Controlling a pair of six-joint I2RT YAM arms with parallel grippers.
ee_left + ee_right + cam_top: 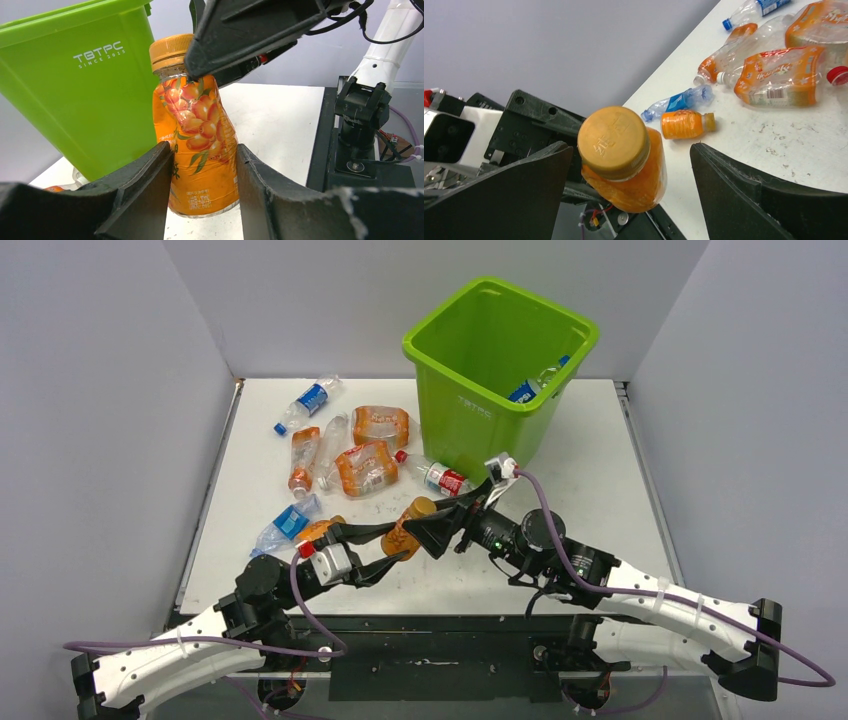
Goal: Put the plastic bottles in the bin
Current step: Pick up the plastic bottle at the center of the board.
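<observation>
Fingers of the left gripper [205,150] fill the bottom of its wrist view. They're partly closed and squeezed onto the lower body of an orange juice bottle [197,125], so that one's held up off the worktop [620,470], just in front of the bin [470,390].

The bottle's long axis runs up out of the left gripper, with the cap end pointing straight at the right gripper [630,147]. That one is spread wide with a finger either side of the cap. One finger looks about touching the bottle's shoulder and the other is well apart, so it's got hold of nothing yet.

Looks like a handover to me. The right arm is on the bin side and the cap end is the free end, so it'd need to close around the neck before the left lets go.

One blue-label bottle [530,388] is already in the bin, and a bunch of loose bottles [365,468] lie on the worktop left of it.
</observation>
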